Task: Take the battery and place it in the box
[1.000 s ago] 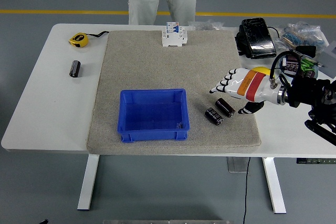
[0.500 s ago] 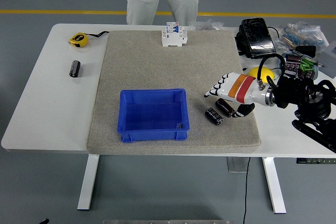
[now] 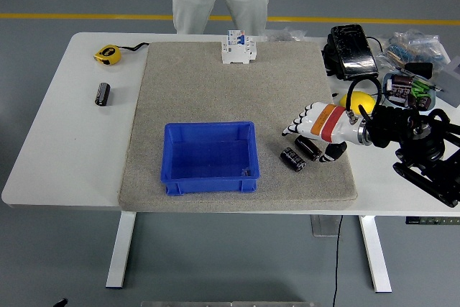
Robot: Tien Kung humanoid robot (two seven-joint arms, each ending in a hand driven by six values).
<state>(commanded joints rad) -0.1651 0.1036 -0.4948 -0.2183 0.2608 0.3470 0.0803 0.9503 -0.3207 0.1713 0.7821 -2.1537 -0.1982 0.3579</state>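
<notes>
White counter [image 3: 65, 156] carries a coarse grey felt mat [image 3: 208, 84]; rectangular blue plastic box [image 3: 209, 157] sits on it. Two black cylindrical batteries [image 3: 301, 153] lie on the mat just right of the box. Right hand [image 3: 320, 129], glossy white shell, hovers over them with fingers extended, grasping nothing.

Light is bright, even and diffuse, seemingly from overhead. Shadows are soft and short: a faint one lies under the white table [image 3: 57, 170] toward 6 o'clock, and a small dark one sits under the right hand [image 3: 321, 126]. The black case [image 3: 352, 49] at 1 o'clock shows a mild sheen. Focus is sharp across the centre; fine detail in the clutter at 2 o'clock is too small to resolve. The table edges show slight bowing.
</notes>
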